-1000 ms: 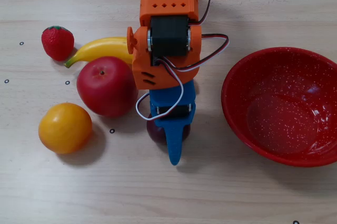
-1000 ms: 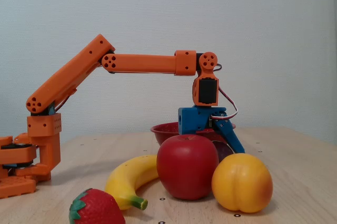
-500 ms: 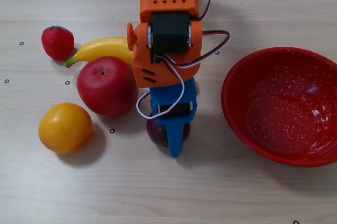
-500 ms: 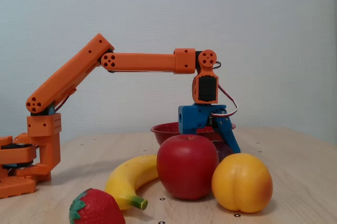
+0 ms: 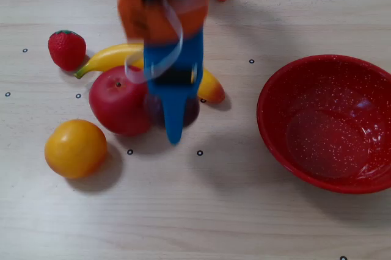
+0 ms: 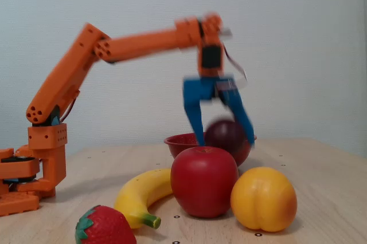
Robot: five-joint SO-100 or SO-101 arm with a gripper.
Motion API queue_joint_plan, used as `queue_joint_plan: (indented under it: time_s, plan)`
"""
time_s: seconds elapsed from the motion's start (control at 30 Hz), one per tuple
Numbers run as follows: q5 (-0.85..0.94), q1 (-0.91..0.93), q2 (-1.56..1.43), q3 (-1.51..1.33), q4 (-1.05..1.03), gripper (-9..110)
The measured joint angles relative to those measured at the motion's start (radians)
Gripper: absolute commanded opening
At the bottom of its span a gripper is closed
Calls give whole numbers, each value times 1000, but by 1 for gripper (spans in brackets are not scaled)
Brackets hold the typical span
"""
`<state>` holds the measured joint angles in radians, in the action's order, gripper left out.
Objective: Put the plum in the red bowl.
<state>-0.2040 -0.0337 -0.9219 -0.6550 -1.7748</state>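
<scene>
The plum (image 5: 193,112) is dark maroon and mostly hidden under my blue gripper (image 5: 174,122) in a fixed view, right next to the red apple. In the other fixed view the plum (image 6: 226,132) sits between the two blue fingers of my gripper (image 6: 225,140), which is shut on it and holds it above the table, its top higher than the apple's. The arm is motion-blurred. The red speckled bowl (image 5: 275,126) stands empty to the right in one fixed view and behind the plum (image 6: 179,141) in the other.
A red apple (image 5: 119,101), an orange-yellow fruit (image 5: 76,148), a banana (image 5: 113,57) and a strawberry (image 5: 66,49) lie close around the gripper. Bare table lies between the fruit and the bowl. The arm's orange base (image 6: 34,164) stands at the left.
</scene>
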Motion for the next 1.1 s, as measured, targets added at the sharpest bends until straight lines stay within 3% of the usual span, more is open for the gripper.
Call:
queue_joint_plan:
  time_s: [0.2, 0.57, 0.83, 1.1]
  plan:
    - [44, 43, -201, 0, -3, 0]
    - [161, 465, -376, 0, -3, 0]
    - [230, 637, -356, 2, -3, 0]
    - [242, 653, -69, 0, -3, 2]
